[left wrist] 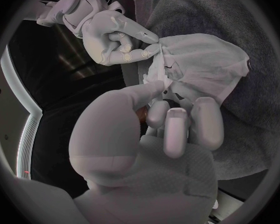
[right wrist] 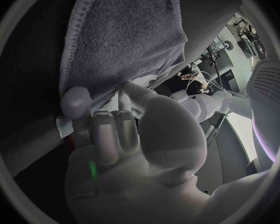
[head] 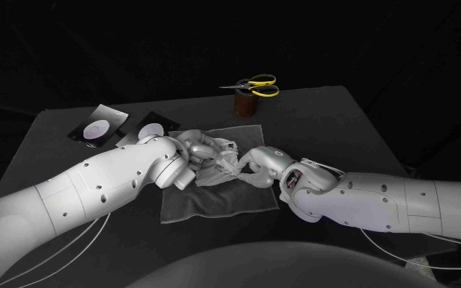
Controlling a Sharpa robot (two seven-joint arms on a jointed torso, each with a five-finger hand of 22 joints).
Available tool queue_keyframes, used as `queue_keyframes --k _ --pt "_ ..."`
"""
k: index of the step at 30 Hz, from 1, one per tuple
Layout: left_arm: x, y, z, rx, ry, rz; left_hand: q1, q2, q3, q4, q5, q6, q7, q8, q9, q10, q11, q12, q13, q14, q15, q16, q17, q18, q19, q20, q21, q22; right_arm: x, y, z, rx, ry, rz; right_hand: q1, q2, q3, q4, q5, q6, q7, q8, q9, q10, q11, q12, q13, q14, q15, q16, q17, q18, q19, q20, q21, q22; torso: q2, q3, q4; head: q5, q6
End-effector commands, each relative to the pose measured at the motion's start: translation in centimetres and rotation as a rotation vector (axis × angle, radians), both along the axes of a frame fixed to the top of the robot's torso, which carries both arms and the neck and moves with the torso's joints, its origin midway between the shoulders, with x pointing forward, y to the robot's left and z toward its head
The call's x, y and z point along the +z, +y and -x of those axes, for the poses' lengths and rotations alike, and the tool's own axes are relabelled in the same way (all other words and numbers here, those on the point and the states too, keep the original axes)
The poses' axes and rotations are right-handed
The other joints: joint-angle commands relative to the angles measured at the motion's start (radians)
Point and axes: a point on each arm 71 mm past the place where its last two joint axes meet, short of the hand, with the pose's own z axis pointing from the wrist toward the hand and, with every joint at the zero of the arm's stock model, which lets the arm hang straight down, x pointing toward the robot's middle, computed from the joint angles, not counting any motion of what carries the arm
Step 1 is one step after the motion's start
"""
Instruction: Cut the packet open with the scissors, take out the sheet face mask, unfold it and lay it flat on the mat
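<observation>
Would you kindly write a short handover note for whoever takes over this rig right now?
Left hand holds the sheet mask; right hand pinches its other edge. Mask crumpled, partly unfolded, over the grey mat.
Scissors lie across the top of their holder at the table's far side; two dark packets lie left of the mat.
Done: mask out.
Left: finish unfolding, lay it flat on the mat.
</observation>
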Motion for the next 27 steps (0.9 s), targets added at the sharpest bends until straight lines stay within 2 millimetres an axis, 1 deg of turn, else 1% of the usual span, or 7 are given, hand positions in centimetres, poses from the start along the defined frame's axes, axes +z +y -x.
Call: queue_keyframes --k 1,12,17,20,24,27 --pt "0.3 0.2 -0.4 0.022 -0.02 0.023 -0.011 -0.002 0.043 0.035 0.005 -0.006 0.001 0.003 0.002 -0.004 0.0 -0.002 0.001 0.066 0.001 -0.001 0.104 -0.006 -0.01 0.001 -0.007 0.032 -2.5 -1.1 0.9 -0.02 0.145 0.116 -0.008 0.001 -0.005 0.001 0.002 0.01 0.015 -0.004 -0.002 0.104 0.004 0.005 0.241 0.107 -0.007 0.004 0.263 0.014 -0.008 0.0 -0.005 0.001 0.0 -0.0001 -0.0001 0.0 0.0" --pt "0.5 0.7 -1.1 0.056 -0.029 0.037 -0.019 -0.007 0.042 0.036 0.004 -0.007 0.0 0.005 0.004 -0.003 0.0 -0.001 0.001 0.065 0.0 -0.002 0.103 -0.005 -0.01 0.001 -0.007 0.031 -2.5 -1.1 0.9 -0.019 0.145 0.116 -0.007 0.002 -0.006 0.0 0.002 0.011 0.015 -0.004 -0.002 0.104 0.003 0.006 0.241 0.107 -0.007 0.004 0.263 0.014 -0.009 0.0 -0.005 0.001 0.0 0.0003 -0.0003 0.0 0.0" --pt "0.6 0.9 -1.3 0.068 -0.03 0.043 -0.027 -0.014 0.036 0.037 0.004 -0.009 -0.001 0.009 0.007 -0.002 -0.001 0.0 0.001 0.065 0.0 -0.002 0.101 -0.005 -0.011 0.0 -0.009 0.029 -2.6 -1.1 0.9 -0.019 0.145 0.116 -0.007 0.002 -0.006 0.0 0.002 0.011 0.015 -0.004 -0.002 0.104 0.003 0.006 0.241 0.107 -0.007 0.004 0.263 0.014 -0.009 0.0 -0.005 0.001 0.0 0.0002 0.0008 -0.001 0.0" --pt "0.6 1.0 -1.5 0.074 -0.026 0.049 -0.032 -0.018 0.031 0.036 0.004 -0.01 -0.003 0.012 0.009 -0.001 -0.002 0.001 0.002 0.065 -0.001 -0.002 0.101 -0.005 -0.011 0.0 -0.009 0.03 -2.6 -1.1 0.9 -0.019 0.146 0.116 -0.007 0.002 -0.006 0.0 0.002 0.011 0.015 -0.004 -0.002 0.104 0.003 0.006 0.241 0.107 -0.007 0.004 0.263 0.014 -0.009 0.0 -0.005 0.001 0.0 0.0003 -0.0002 0.0 0.0" --pt "0.7 1.1 -1.6 0.079 -0.017 0.055 -0.045 -0.028 0.011 0.039 0.004 -0.013 -0.009 0.019 0.014 0.001 -0.006 0.003 0.003 0.065 -0.004 -0.002 0.101 -0.005 -0.011 -0.001 -0.01 0.029 -2.6 -1.1 0.9 -0.019 0.146 0.117 -0.007 0.002 -0.006 0.0 0.002 0.012 0.015 -0.005 -0.002 0.104 0.003 0.005 0.24 0.107 -0.007 0.004 0.263 0.014 -0.009 0.0 -0.005 0.001 0.0 0.0 -0.0005 -0.001 0.0" --pt "0.6 1.1 -1.6 0.077 -0.006 0.058 -0.063 -0.036 -0.017 0.05 0.004 -0.013 -0.016 0.023 0.015 0.0 -0.011 0.004 0.002 0.065 -0.008 -0.003 0.099 -0.004 -0.012 -0.004 -0.012 0.027 -2.6 -1.1 0.9 -0.02 0.146 0.117 -0.007 0.002 -0.006 0.0 0.002 0.012 0.015 -0.005 -0.002 0.104 0.003 0.005 0.24 0.107 -0.007 0.004 0.263 0.014 -0.009 0.0 -0.005 0.001 0.0 0.0002 -0.0003 -0.001 0.0"
